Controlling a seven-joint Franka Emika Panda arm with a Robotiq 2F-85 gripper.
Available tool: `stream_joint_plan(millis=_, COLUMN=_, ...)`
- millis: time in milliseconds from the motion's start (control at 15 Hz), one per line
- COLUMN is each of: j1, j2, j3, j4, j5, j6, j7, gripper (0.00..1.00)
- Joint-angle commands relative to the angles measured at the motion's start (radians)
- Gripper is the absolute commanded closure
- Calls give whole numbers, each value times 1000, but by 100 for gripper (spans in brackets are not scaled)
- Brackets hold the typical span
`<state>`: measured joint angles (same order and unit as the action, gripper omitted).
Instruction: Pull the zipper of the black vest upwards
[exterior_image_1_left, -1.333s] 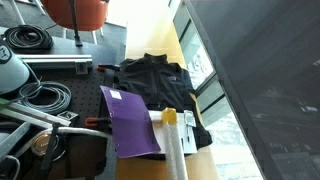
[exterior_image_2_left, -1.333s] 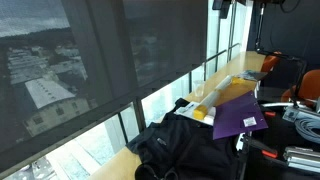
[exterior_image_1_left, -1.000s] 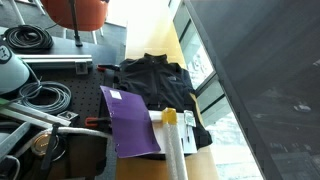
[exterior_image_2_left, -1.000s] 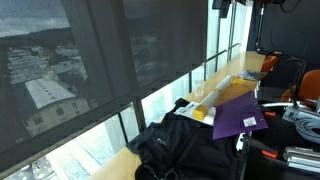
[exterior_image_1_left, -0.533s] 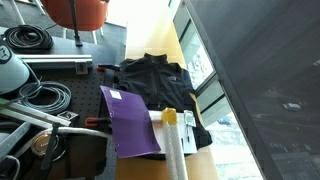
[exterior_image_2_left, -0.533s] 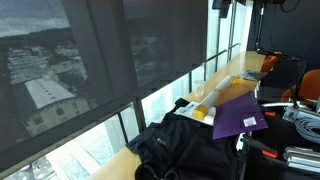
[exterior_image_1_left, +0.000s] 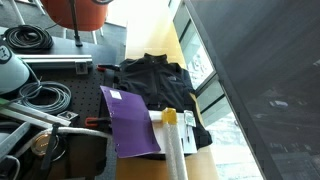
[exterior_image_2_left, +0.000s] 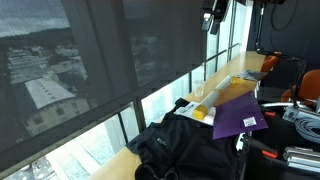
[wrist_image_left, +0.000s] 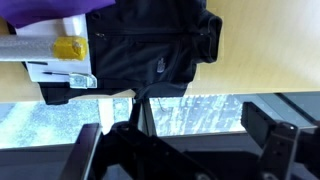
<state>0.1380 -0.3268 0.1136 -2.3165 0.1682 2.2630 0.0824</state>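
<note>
The black vest (exterior_image_1_left: 153, 78) lies rumpled on the wooden counter (exterior_image_1_left: 183, 42) by the window. It also shows in an exterior view (exterior_image_2_left: 185, 148) and at the top of the wrist view (wrist_image_left: 150, 45). The zipper's seam and pull can be made out in the wrist view. My gripper (exterior_image_2_left: 212, 17) hangs high above the vest. In the wrist view its two fingers (wrist_image_left: 180, 150) stand wide apart with nothing between them, so it is open and empty.
A purple sheet (exterior_image_1_left: 130, 120) overlaps the vest's edge, beside a yellow-capped clear roll (exterior_image_1_left: 174, 145) and white packaging (wrist_image_left: 55, 72). Coiled black cables (exterior_image_1_left: 28, 38) and metal rails lie beside the counter. The window glass (exterior_image_2_left: 90, 70) runs along the counter's edge.
In an exterior view my gripper has come down into sight at the top edge. The vest, sheet and roll have not moved.
</note>
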Motion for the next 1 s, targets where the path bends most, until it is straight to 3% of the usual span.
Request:
stream_joint_plan(millis=0, j1=-25, j2=101, j3=7, j4=-61, j5=-48, j6=230, j7=-2, gripper=0)
stream_joint_plan(millis=267, j1=-53, j2=254, j3=-3, j4=-88, j5=-123, j6=423, j7=16, gripper=0)
stream_joint_plan(millis=933, j1=-80, j2=616, j3=-97, j4=-12, j5=-219, j6=629, j7=7, gripper=0)
